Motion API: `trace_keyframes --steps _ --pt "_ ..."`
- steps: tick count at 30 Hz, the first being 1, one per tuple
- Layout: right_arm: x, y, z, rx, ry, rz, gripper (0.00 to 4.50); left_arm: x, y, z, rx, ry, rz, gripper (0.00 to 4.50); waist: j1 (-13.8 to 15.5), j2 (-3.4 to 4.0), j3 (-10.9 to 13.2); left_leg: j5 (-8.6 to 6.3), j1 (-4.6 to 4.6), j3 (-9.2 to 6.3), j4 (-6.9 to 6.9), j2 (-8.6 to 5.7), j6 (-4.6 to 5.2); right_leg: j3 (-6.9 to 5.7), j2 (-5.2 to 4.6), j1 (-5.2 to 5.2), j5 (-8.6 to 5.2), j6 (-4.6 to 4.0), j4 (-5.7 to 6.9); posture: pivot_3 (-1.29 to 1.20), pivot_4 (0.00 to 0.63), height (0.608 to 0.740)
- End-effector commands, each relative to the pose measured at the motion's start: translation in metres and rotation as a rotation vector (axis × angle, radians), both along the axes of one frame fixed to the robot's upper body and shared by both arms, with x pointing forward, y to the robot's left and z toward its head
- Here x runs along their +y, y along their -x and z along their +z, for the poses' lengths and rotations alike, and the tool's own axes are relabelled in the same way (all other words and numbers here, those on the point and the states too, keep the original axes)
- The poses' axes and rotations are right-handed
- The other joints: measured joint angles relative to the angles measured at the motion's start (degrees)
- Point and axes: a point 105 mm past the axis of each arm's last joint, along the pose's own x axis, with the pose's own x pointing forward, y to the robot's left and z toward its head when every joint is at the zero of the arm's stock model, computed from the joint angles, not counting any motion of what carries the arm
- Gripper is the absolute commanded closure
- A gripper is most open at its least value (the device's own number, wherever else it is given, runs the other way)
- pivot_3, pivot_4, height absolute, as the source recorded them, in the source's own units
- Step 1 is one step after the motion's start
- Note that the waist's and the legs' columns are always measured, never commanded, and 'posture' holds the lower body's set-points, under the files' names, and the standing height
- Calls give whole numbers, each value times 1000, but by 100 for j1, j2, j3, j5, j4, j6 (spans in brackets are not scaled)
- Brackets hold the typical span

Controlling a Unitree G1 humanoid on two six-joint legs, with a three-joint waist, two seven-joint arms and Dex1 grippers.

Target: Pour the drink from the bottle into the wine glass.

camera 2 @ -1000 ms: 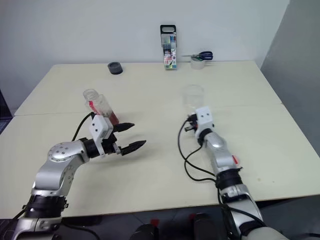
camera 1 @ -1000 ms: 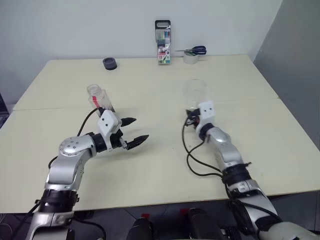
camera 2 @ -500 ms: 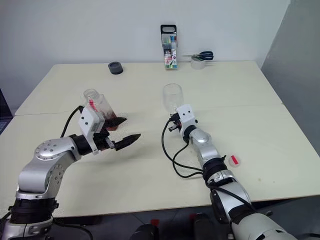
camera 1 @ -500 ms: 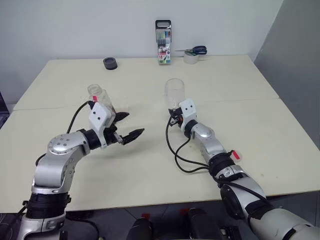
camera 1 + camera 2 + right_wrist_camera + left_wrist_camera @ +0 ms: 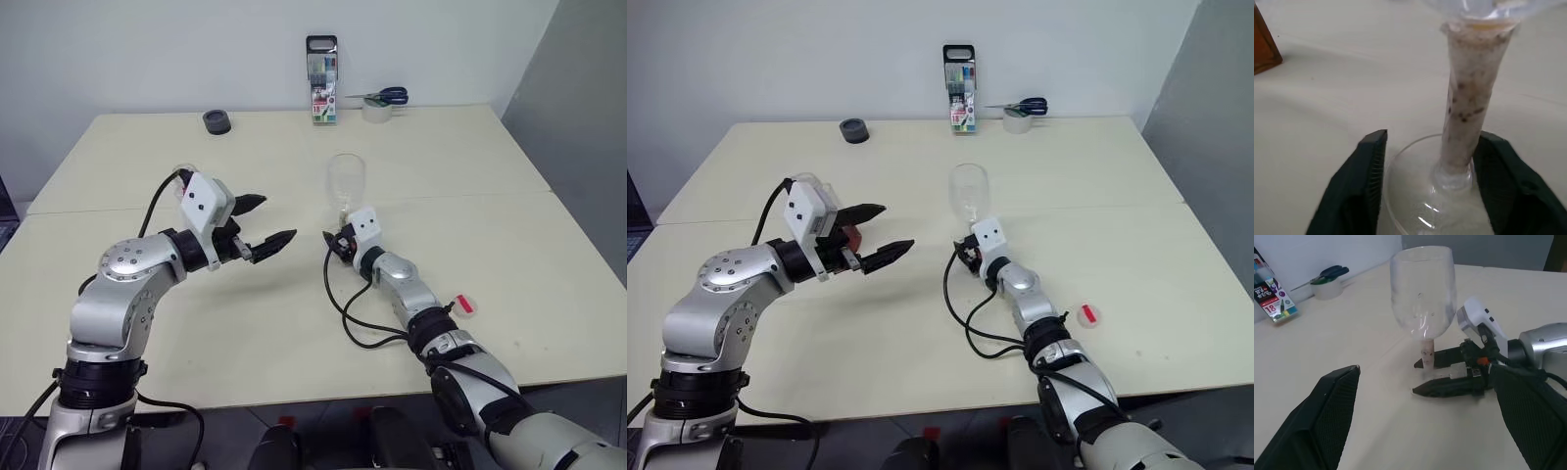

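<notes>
Cap: small red cap (image 5: 1086, 314) lies on the cream tabletop (image 5: 921, 333), nearest, beside the right forearm.
Right gripper (image 5: 1427, 191): low on the table, fingers parted either side of the glass stem, not clamped.
Left gripper (image 5: 877, 233): raised, black fingers spread wide, nothing held.
Wine glass (image 5: 346, 186): clear stemmed glass, upright mid-table; bowl looks empty, stem speckled, round foot flat on the surface.
Bottle (image 5: 844, 233): clear plastic with red label, mostly hidden behind the left gripper, apart from the glass.
Far edge: dark round roll (image 5: 216, 122), tall marker pack (image 5: 321, 80), white tape roll (image 5: 374, 112) with blue-handled scissors (image 5: 380, 97) on it.
</notes>
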Motion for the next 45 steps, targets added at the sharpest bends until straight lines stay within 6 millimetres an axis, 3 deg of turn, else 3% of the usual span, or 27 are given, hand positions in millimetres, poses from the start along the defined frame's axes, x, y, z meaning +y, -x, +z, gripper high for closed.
trace_keyframes --steps 1,2,3,14,22,27,33,37,45 --pt "5 -1 14 -47 -6 23 498 -9 5 13 -58 15 -26 0 18 1 1 0 0 0 -1 -1 0 0 -1 0 0 0 -2 0 150 740" --pt "5 -1 14 -49 -6 23 144 -9 3 13 -57 16 -24 0 25 1 1 0 0 0 -3 -1 0 -1 -1 0 0 0 -3 0 150 740" --pt "4 -1 15 -52 -5 23 64 -10 2 13 -60 18 -23 0 37 2 1 0 0 0 -3 -1 0 -1 -1 0 0 0 -2 0 150 740" --pt "-18 9 18 -106 79 69 64 -3 -4 13 -87 47 1 0 107 3 2 0 -3 -1 -9 -2 -1 -3 -2 2 0 1 -20 0 150 740" --pt "-42 40 16 -92 180 173 64 -3 2 -6 -48 91 24 0 116 4 3 0 -7 -1 -20 -2 -1 -4 -6 2 0 1 -35 0 150 740" --pt "-51 85 37 -110 191 334 64 25 5 -51 25 73 204 0 125 8 6 0 -7 -2 -22 -1 0 -3 -8 2 0 2 -37 0 150 740" --pt "-54 114 52 -95 181 385 64 62 7 -83 20 69 510 0 226 5 9 0 -4 -14 -19 0 -1 -14 -9 11 0 5 -39 0 150 740" --pt "-47 120 60 -134 157 404 64 76 6 -97 44 95 622 0 300 5 9 0 -5 -12 -18 -2 -1 -14 -10 11 0 6 -41 0 150 740" --pt "-32 119 71 -157 134 423 64 99 -20 -101 51 158 713 0 363 2 9 1 -6 -12 -17 -4 -3 -19 -10 11 0 6 -41 0 150 740"
